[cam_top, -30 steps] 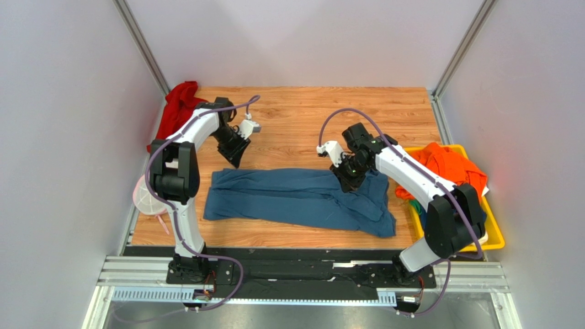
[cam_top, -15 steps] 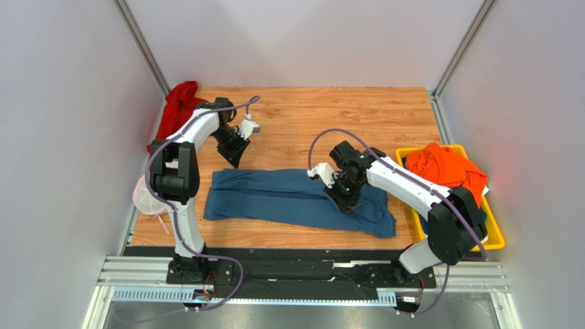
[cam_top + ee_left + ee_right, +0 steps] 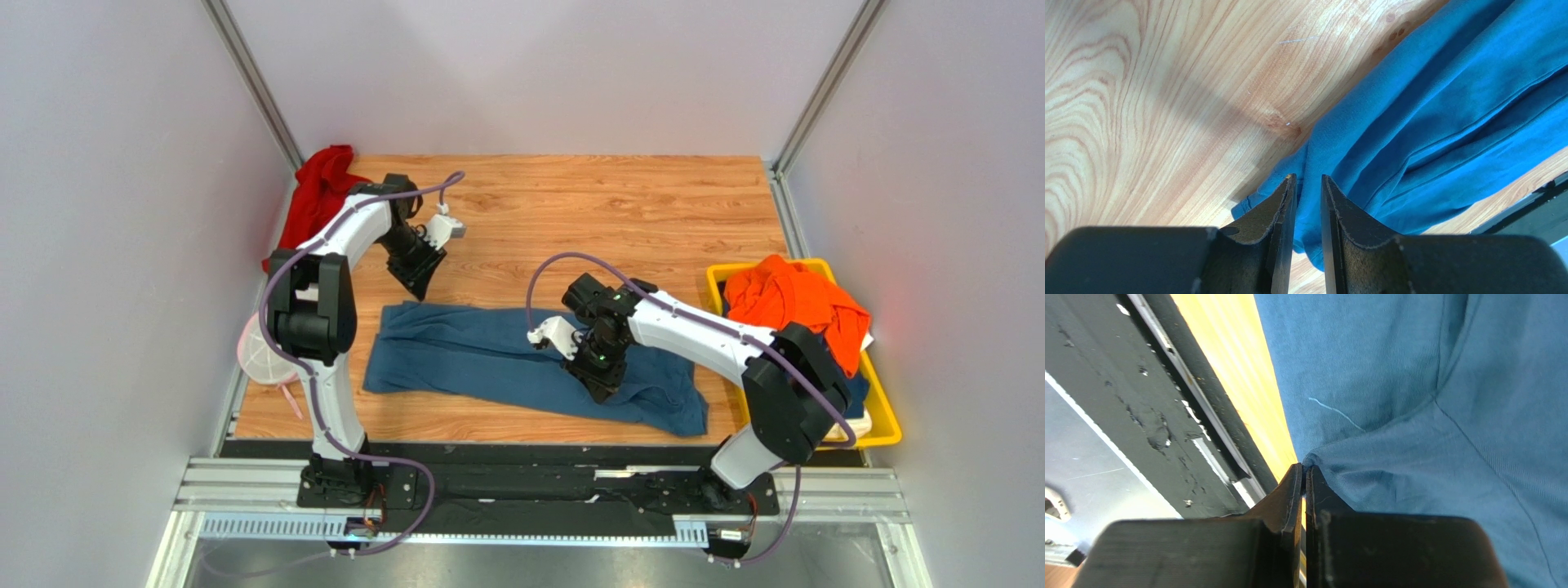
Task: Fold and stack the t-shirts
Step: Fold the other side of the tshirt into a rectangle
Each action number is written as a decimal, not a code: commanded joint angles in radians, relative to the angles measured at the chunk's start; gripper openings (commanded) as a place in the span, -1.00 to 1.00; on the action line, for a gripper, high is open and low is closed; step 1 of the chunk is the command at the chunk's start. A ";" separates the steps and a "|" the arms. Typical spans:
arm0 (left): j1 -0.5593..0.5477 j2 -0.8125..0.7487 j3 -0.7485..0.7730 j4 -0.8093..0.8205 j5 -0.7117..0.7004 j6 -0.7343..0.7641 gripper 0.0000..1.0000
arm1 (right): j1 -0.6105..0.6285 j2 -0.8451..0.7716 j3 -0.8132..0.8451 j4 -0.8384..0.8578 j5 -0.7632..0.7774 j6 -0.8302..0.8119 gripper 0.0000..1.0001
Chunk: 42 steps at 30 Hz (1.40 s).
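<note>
A large slate-blue t-shirt (image 3: 491, 349) lies spread in a long strip across the near half of the wooden table (image 3: 589, 208). My right gripper (image 3: 599, 382) sits low over its right part, near the front edge. In the right wrist view the right gripper (image 3: 1304, 467) is shut, pinching a fold of the blue t-shirt (image 3: 1413, 386). My left gripper (image 3: 415, 284) hovers just beyond the shirt's far left corner. In the left wrist view the left gripper (image 3: 1308, 177) has its jaws a narrow gap apart with nothing between them, and the blue t-shirt (image 3: 1438, 92) lies below.
An orange t-shirt (image 3: 791, 300) is heaped in a yellow bin (image 3: 883, 429) at the right edge, over darker cloth. A red cloth (image 3: 319, 184) is bunched at the far left corner. A round white-and-pink mesh disc (image 3: 260, 349) sits by the left edge. The black rail (image 3: 1137, 386) runs along the front.
My right gripper has moved left and toward the near edge across the blue shirt, pulling its cloth along. The left arm has stayed still.
</note>
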 commanded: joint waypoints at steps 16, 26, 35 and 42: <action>-0.006 -0.005 -0.024 0.016 -0.009 0.032 -0.42 | 0.079 -0.022 0.022 0.069 0.025 0.041 0.05; -0.006 -0.005 -0.043 0.035 -0.006 0.025 -0.42 | 0.050 -0.175 0.013 0.119 0.250 0.052 0.25; -0.006 -0.037 -0.088 0.069 -0.014 0.026 -0.42 | -0.178 -0.181 -0.042 0.231 0.339 0.022 0.25; -0.006 -0.042 -0.109 0.081 -0.026 0.032 -0.42 | -0.323 -0.145 -0.042 0.259 0.292 -0.025 0.25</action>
